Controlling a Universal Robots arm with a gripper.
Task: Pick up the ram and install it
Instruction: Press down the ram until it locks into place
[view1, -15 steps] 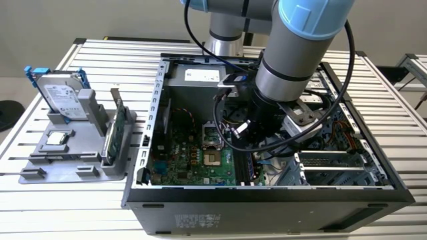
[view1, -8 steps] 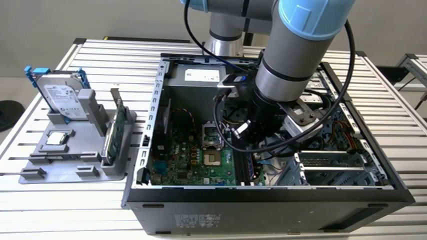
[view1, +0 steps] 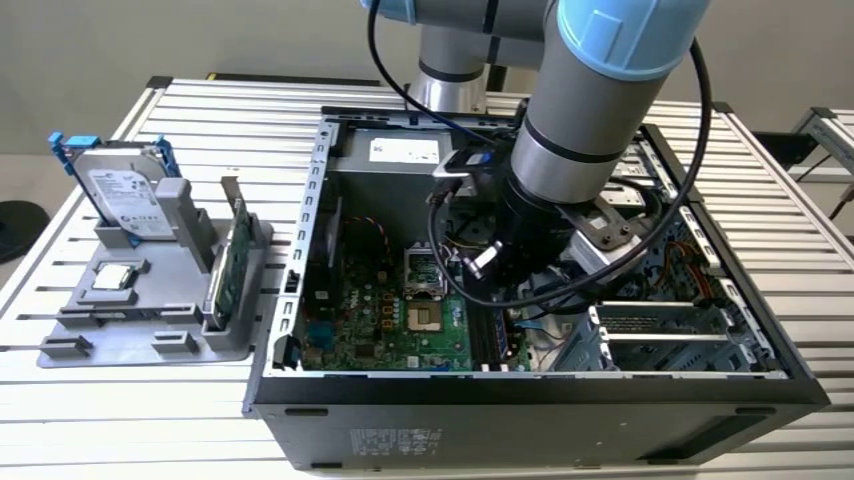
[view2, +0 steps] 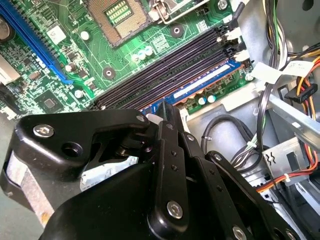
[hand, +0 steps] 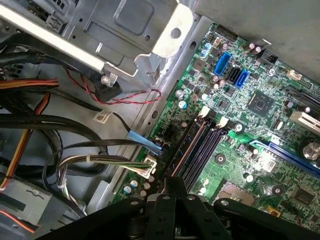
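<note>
**RAM Seating in Progress Inside the Open Case**

Fingers (view2: 170, 117) of the gripper (view2: 167, 112) are closing down over the near end of the ram (view2: 200, 86), and they are reading as pressed together on the top edge of the stick where it is meeting the slot. The contact itself is being hidden by the black linkage, so a pinch on the ram is a judgement and not a certainty.

The ram is standing on edge in the outermost of the memory slots (view2: 165, 70), the one nearest the metal wall of the computer case (view1: 534, 395). In the second wrist view its blue edge is running the full length of that slot, up to the white latches (view2: 232, 37) at the far end. The neighbouring slots are sitting unfilled.

In the exterior view the arm (view1: 587, 130) is reaching down into the case, toward the exterior view's right of the motherboard (view1: 387, 310). On the grey holder (view1: 147, 320) at the exterior view's left, the hard drive (view1: 127, 195) and the green card (view1: 227, 270) are standing in their places.

Task status: pickup is judged complete, and the stick is already lining up in its slot. Whether the latches are fully engaged cannot be told, so final seating is being treated as unconfirmed.
</note>
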